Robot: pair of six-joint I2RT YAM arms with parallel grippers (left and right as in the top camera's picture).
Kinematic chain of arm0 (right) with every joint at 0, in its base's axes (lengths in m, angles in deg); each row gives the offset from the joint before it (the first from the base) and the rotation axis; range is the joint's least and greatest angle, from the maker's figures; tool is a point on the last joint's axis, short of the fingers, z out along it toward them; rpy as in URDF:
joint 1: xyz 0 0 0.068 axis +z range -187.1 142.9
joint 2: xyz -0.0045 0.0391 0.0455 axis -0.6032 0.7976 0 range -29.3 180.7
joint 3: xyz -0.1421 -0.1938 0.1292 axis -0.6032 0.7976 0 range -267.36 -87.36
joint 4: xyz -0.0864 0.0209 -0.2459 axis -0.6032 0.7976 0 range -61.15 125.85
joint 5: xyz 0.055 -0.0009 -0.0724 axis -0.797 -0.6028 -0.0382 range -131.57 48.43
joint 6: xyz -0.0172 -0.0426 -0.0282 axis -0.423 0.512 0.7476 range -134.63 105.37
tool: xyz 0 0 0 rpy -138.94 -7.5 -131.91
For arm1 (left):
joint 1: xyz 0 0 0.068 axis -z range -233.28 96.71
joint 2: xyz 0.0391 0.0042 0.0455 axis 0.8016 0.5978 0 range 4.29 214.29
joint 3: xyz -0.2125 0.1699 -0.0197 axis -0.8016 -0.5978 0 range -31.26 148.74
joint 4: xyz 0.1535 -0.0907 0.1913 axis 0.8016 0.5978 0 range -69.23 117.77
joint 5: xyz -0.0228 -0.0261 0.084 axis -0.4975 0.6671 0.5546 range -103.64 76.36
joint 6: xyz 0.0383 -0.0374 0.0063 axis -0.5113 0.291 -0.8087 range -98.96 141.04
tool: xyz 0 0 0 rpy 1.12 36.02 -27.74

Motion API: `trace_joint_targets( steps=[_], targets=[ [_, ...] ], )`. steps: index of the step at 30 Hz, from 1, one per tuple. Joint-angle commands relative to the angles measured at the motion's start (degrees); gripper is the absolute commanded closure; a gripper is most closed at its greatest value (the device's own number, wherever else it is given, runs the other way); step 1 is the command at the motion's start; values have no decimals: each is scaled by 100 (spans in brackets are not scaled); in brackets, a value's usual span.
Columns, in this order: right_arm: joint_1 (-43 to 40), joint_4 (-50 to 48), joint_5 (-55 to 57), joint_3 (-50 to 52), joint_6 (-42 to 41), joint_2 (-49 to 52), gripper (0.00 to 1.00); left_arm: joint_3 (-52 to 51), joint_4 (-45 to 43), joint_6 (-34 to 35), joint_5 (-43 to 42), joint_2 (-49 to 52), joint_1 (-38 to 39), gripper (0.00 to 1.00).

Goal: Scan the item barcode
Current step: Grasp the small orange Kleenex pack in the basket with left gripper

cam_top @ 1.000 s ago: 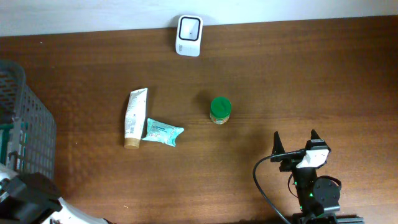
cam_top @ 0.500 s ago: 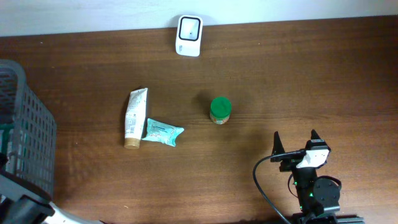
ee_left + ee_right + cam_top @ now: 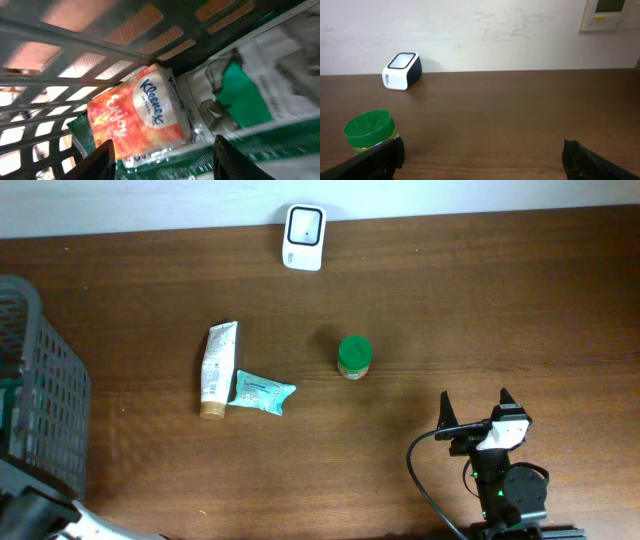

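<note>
My left gripper (image 3: 164,150) is down inside the grey basket (image 3: 75,45). Its jaws stand apart, straddling the lower edge of an orange Kleenex tissue pack (image 3: 137,115) that lies on green and white packets (image 3: 240,95). I cannot tell whether the fingers touch the pack. Overhead, only part of the left arm (image 3: 40,518) shows at the bottom left corner. The white barcode scanner (image 3: 303,237) stands at the table's far edge, also seen as the scanner (image 3: 401,71) from the right wrist. My right gripper (image 3: 476,412) rests open and empty at the front right.
A white tube (image 3: 216,368), a teal pouch (image 3: 262,392) and a green-lidded jar (image 3: 354,356) lie mid-table. The jar (image 3: 370,131) sits just beyond my right gripper's left finger. The basket (image 3: 45,390) stands at the left edge. A black cable (image 3: 425,480) loops beside the right arm.
The left arm's dark body has sunk lower in the overhead view's bottom left corner. The right arm and the items on the table have not moved.
</note>
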Motion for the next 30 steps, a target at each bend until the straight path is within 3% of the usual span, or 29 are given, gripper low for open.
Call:
trace_joint_targets(
  steps=[1,11,12,15,20,30],
  targets=[
    [-44,37,68,31,-17,-33,2,-59,-107,-35,396,363,-26,51],
    [-44,37,68,31,-17,-33,2,-59,-315,-264,710,525,-26,51],
    [-44,37,68,31,-17,-33,2,-59,-369,-264,686,553,-39,58],
    [-44,37,68,31,-17,-33,2,-59,-374,-267,535,586,-63,100],
    [-44,37,68,31,-17,-33,2,219,-2,-264,452,170,70,100],
    [-44,37,68,31,-17,-33,2,535,-273,-175,251,-2769,1668,100]
  ],
)
